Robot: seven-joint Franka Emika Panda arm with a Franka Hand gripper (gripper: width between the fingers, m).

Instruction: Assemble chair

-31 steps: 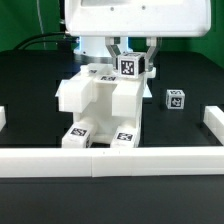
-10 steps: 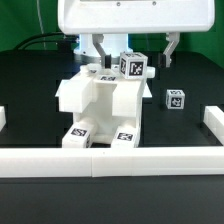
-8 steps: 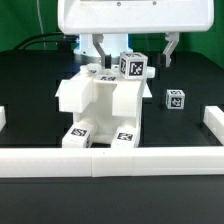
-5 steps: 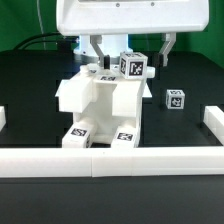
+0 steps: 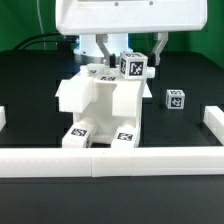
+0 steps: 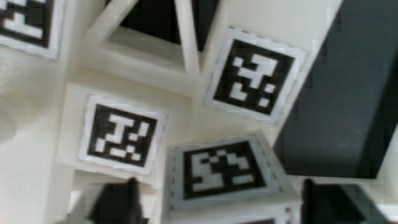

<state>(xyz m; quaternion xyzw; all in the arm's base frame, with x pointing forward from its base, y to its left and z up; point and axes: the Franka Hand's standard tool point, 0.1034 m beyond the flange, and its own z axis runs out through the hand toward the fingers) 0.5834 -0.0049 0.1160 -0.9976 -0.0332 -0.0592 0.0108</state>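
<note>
1. In the exterior view, the partly built chair (image 5: 100, 105) stood near the middle of the black desk (image 5: 30, 90). It was just behind the white border rail (image 5: 110, 160), and two tags on its low front parts faced the camera.
2. A tagged block (image 5: 133, 66) sat at the top of the chair, toward the exterior view's right of its upper part.
3. The end effector (image 5: 131, 50) hung over that block with its fingers (image 5: 103, 46) spread wide. One finger stood on each side of the block, both clear of it, and it gripped nothing.
4. A small loose cube (image 5: 176, 98) bearing a tag lay on the desk, apart from the chair on the exterior view's right.
5. Only the exterior view showed the cube, the rail and the chair's whole outline.
6. The wrist view gave a close, blurred look down onto white chair faces carrying several square tags (image 6: 244, 72). The dark fingertips (image 6: 121, 200) stood to either side of the nearest tag. A strip of the dark desk showed beside the white parts.
</note>
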